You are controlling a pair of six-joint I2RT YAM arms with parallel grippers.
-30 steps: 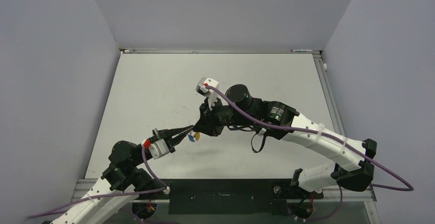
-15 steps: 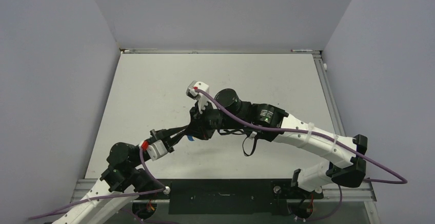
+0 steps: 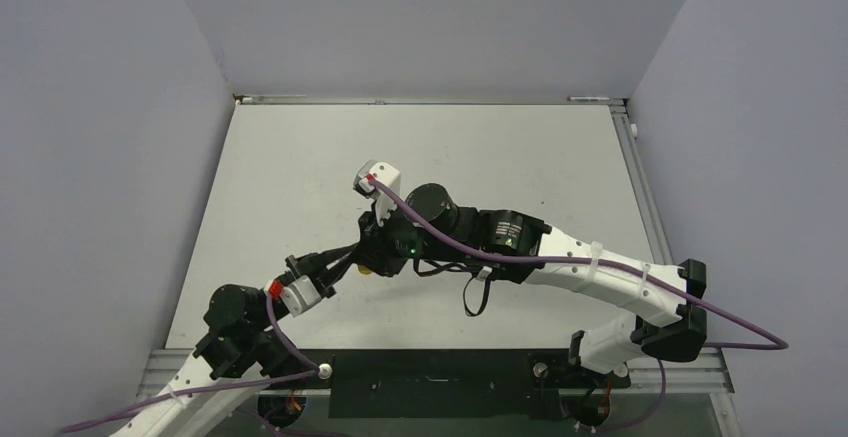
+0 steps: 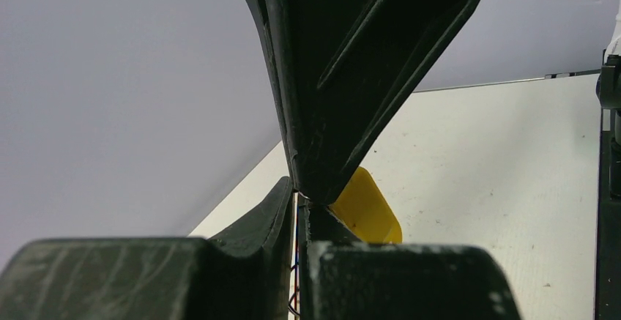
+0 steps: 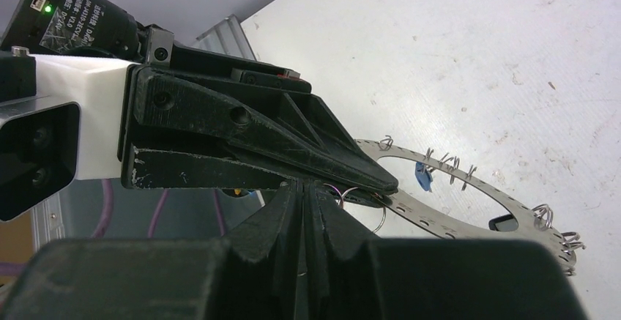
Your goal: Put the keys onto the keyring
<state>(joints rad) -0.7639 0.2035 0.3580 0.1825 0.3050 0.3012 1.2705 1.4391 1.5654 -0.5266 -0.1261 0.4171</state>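
1. My left tool (image 5: 386, 185) is closed to a point on the near rim of the keyring (image 5: 433, 218), as far as the right wrist view shows. The pinch itself is hidden under its black fingers.
2. My right tool (image 5: 304, 190) is closed too, its tips meeting the left tool's. I cannot tell whether it holds anything.
3. The keyring reaches out from those tips toward 4 o'clock over the counter (image 5: 454, 56), its lower edge partly hidden by my own tool body. On it I make out the blue key (image 5: 422, 176) and a dark-rimmed key (image 5: 501, 224), both tiny.
4. In the left wrist view only the head of the yellow key (image 4: 368, 210) shows, at 4 o'clock of the tips. Its blade is hidden.
5. Overhead, the tools cover the ring, and only a yellow speck peeks out.
6. The label (image 5: 73, 20) on the left arm's motor is too small to read. A green light (image 5: 48, 9) glows beside it.
7. Since a second ago both arms have shifted toward 8 o'clock, and the blue head has dropped from the overhead view.
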